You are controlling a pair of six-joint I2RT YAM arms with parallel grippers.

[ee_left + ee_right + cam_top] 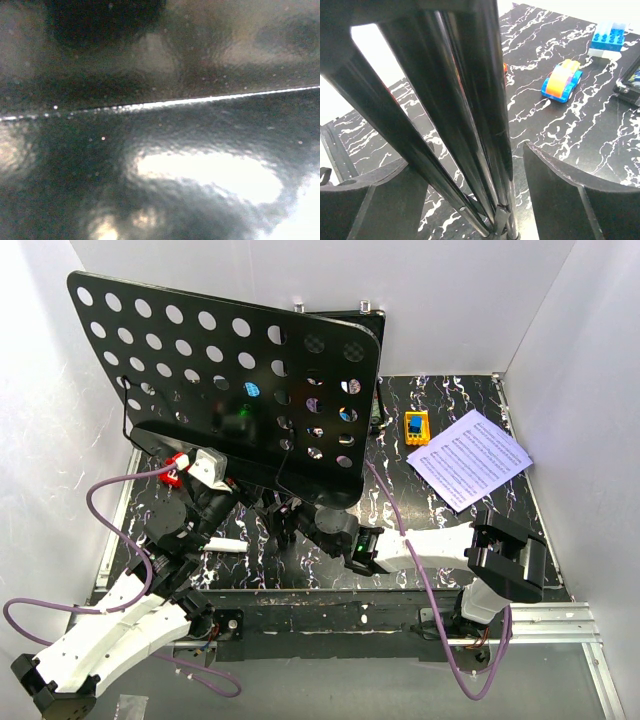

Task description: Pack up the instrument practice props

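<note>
The black music stand's perforated desk (220,370) leans over the back left of the table. My left gripper (200,470) is at the desk's lower lip and looks shut on it. The left wrist view is filled by the blurred black desk surface (160,75), and no fingers show there. My right gripper (300,525) reaches left to the stand's base. It stands open (470,160), with the stand's folded black tubes (465,100) between its fingers (560,190) and a gap on each side. A white sheet-music page (470,458) lies flat at the back right. The microphone is not clearly in view.
White walls close in the black marbled table (450,530) on three sides. A small yellow object (416,427) sits just left of the sheet. An orange and blue toy car (562,80), blue blocks (607,37) and a black case's corner (630,85) lie beyond the stand. Purple cables trail from both arms.
</note>
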